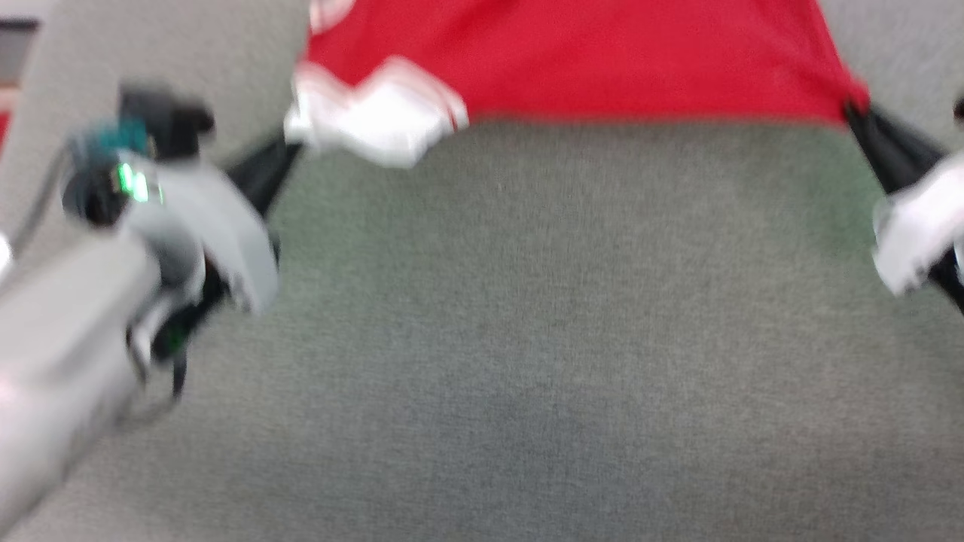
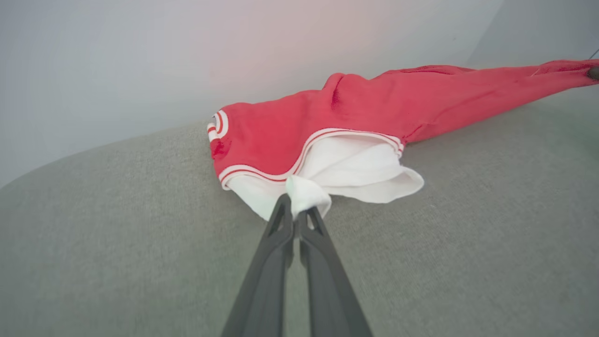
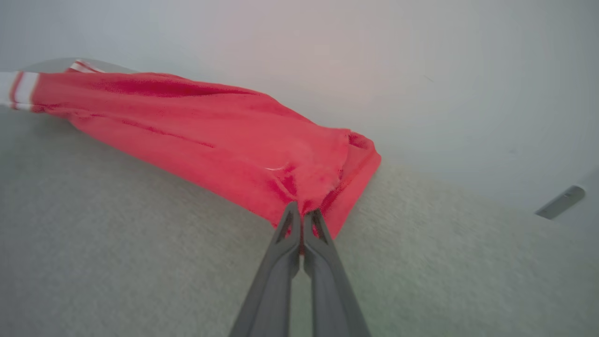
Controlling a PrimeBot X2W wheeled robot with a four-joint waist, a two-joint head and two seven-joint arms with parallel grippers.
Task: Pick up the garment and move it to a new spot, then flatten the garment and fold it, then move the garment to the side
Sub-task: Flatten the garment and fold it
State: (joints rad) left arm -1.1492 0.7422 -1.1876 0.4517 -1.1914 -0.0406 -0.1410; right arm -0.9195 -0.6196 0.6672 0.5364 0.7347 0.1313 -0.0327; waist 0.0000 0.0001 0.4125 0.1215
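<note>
Both clamped: left end effector on garment sleeve, right end effector probably hem.

We see a large red jersey garment with a white short sleeve edged in red-and-white stripe trim. The white cloth sits right at the tips of our left gripper, whose two long fingers are dark grey. At the tips of our right gripper, equally dark grey, the cloth is plain red. Beneath both grippers spreads a mottled grey woven fabric surface. Beyond them stands a plain pale grey wall with a faint pink tint.
</note>
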